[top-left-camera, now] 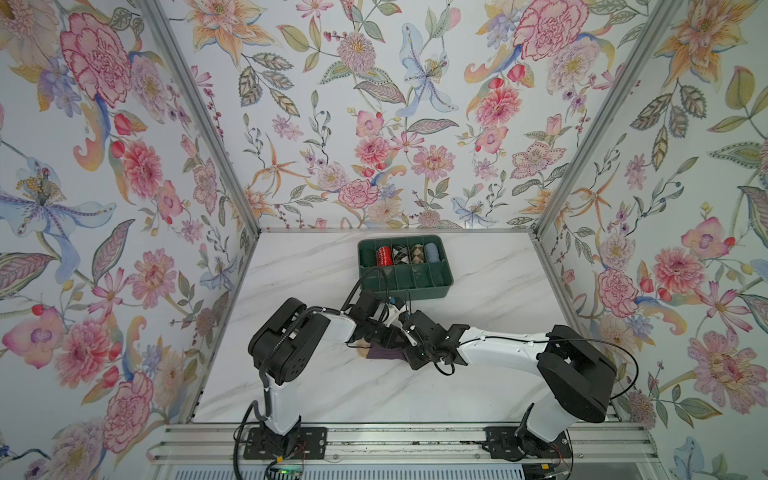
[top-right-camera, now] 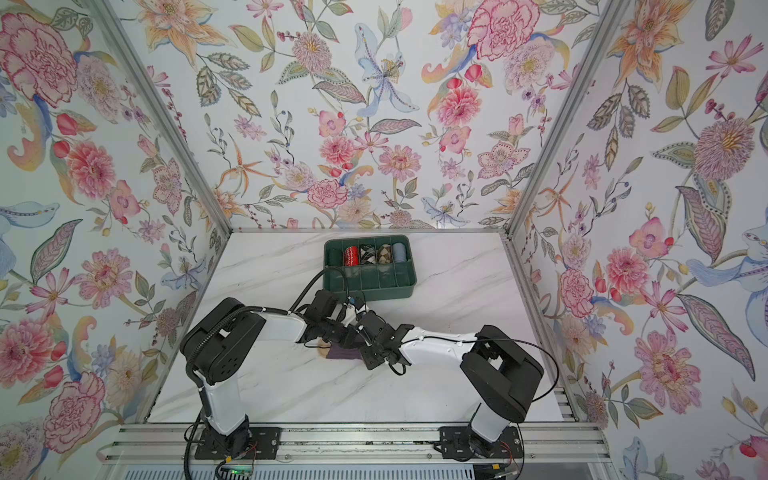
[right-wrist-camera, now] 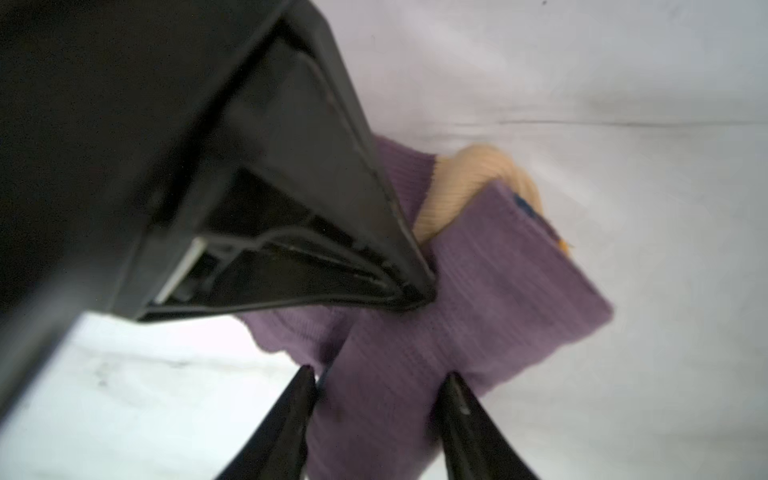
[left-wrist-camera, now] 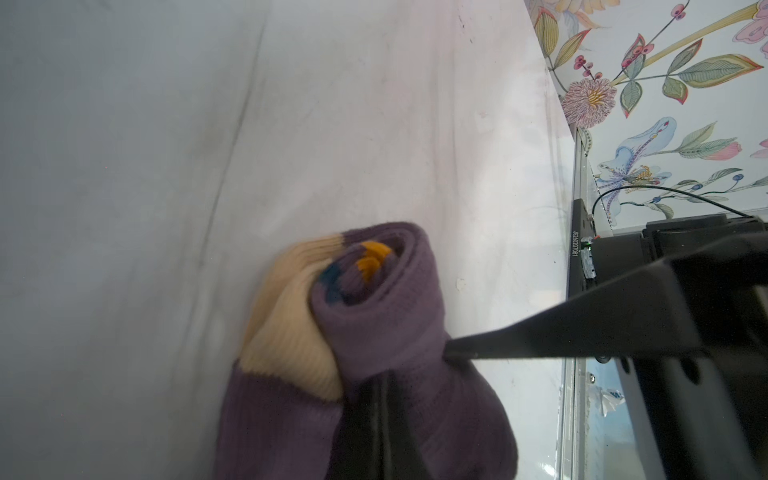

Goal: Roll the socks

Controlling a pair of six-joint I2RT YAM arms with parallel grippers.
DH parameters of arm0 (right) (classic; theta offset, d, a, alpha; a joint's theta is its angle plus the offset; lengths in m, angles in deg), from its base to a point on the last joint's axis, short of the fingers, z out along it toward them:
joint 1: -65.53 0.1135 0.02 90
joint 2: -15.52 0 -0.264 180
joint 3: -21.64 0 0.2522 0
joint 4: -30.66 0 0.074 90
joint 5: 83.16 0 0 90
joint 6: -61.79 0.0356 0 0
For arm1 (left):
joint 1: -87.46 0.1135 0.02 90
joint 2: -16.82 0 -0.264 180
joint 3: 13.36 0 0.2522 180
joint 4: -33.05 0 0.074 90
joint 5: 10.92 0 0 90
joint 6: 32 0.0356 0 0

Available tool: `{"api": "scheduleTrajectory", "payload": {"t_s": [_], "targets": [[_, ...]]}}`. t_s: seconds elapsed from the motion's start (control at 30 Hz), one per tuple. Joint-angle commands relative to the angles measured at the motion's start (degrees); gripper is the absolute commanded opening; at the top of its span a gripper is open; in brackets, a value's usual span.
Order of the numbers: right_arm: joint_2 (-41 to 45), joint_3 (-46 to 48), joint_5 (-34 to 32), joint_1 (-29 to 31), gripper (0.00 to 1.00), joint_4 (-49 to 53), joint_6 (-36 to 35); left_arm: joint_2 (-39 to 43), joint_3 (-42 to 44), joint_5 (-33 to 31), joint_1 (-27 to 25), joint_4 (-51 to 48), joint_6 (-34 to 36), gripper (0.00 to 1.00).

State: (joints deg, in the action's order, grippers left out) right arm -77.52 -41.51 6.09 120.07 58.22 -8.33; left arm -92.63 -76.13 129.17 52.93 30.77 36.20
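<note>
Lying crosswise, the rolled socks (top-left-camera: 382,354) point their spiral end leftward.

1. I saw one line of small pale print running lengthwise along a black plate (left-wrist-camera: 582,224) in the left wrist view.
2. It looked like a serial code of letters and digits, but I could not read it reliably.

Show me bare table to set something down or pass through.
Bare table: the near strip between the socks and the front rail; left of the green tray, out to the left wall; right of it, out to the right wall. Crowded in the middle: the left gripper and right gripper meet on the socks, just before the tray.
</note>
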Motion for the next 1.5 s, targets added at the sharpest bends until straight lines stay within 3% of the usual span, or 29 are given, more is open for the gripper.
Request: {"api": "scheduleTrajectory", "payload": {"t_s": [0.0,0.33,0.7,1.13,1.47], "targets": [[2.48,2.02,10.23,-1.5,0.5,-2.93,-0.35,-5.01,1.38,-11.24,-1.18,-8.64,1.41,0.0],[6.17,7.73,20.1,-9.69,0.51,-12.39,4.25,-5.56,1.29,-10.89,-1.16,-8.32,1.42,0.0],[5.83,13.02,28.71,-15.01,0.41,-24.36,10.53,-6.04,1.16,-10.01,-1.2,-7.7,1.16,0.0],[1.37,10.76,26.76,-15.21,0.17,-23.38,11.24,-5.06,1.03,-8.89,-1.16,-7.76,0.84,0.0],[-6.01,6.67,23.78,-15.04,0.08,-13.57,11.24,-2.97,-1.87,-10.97,-0.82,-11.91,2.65,0.0]]}}
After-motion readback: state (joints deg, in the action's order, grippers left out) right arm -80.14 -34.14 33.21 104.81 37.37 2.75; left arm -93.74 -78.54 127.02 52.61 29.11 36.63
